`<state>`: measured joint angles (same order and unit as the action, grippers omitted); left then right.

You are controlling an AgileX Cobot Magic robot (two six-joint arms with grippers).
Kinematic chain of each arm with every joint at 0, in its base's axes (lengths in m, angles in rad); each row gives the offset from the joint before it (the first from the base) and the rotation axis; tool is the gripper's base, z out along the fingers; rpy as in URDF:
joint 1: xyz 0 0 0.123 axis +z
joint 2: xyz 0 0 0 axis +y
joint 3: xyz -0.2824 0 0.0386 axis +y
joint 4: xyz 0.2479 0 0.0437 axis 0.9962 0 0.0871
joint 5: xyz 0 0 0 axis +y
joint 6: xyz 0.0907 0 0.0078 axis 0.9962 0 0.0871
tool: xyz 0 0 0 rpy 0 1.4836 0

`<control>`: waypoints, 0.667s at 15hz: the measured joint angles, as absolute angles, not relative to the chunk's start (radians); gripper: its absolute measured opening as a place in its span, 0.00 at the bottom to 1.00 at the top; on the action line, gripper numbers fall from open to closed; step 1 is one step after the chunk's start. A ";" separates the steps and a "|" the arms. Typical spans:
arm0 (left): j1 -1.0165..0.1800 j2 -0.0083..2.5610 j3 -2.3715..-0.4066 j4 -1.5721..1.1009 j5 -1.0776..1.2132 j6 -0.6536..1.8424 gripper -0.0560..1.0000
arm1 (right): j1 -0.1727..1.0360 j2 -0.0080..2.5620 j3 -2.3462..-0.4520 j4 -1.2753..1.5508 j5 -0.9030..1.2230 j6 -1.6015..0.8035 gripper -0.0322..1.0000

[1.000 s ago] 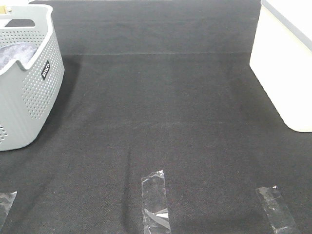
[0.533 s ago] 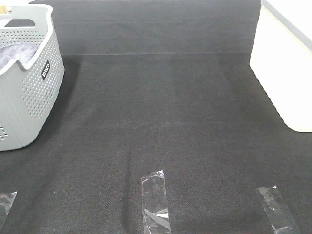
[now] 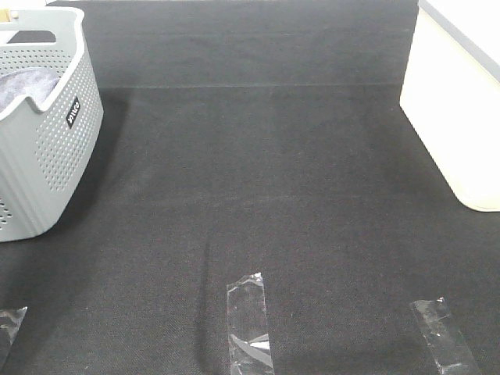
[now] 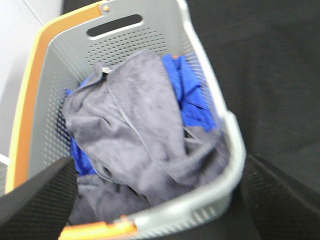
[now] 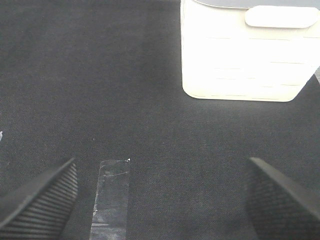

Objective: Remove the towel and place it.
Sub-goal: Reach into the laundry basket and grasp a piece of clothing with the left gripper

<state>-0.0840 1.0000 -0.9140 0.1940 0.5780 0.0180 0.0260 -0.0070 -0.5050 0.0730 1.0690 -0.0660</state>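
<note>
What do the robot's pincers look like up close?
The left pincer and right pincer look alike: black, wedge-shaped fingers with a fine ribbed texture. No cables or markings show on them, and the high camera shows no arm at all.

We see wide bare stretch of black mat (image 3: 258,172) between grey basket (image 3: 47,156) at left edge and white bin (image 3: 461,117) at right edge: open passage. Near front, tape strips (image 3: 248,320) lie flat (no hindrance). Basket mouth open from above; towel (image 4: 135,130), heaped over blue cloth (image 4: 192,95), fills it, with walls close around.
</note>
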 joint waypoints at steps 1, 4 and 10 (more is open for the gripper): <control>-0.084 1.092 -0.980 0.240 0.584 -0.016 0.85 | 0.026 -0.007 -0.505 0.073 1.069 -0.066 0.84; -0.083 1.327 -1.176 0.381 0.678 -0.102 0.85 | 0.026 -0.007 -0.505 0.073 1.069 -0.066 0.84; -0.081 1.747 -1.552 0.582 0.825 -0.178 0.70 | 0.026 -0.007 -0.505 0.073 1.069 -0.066 0.84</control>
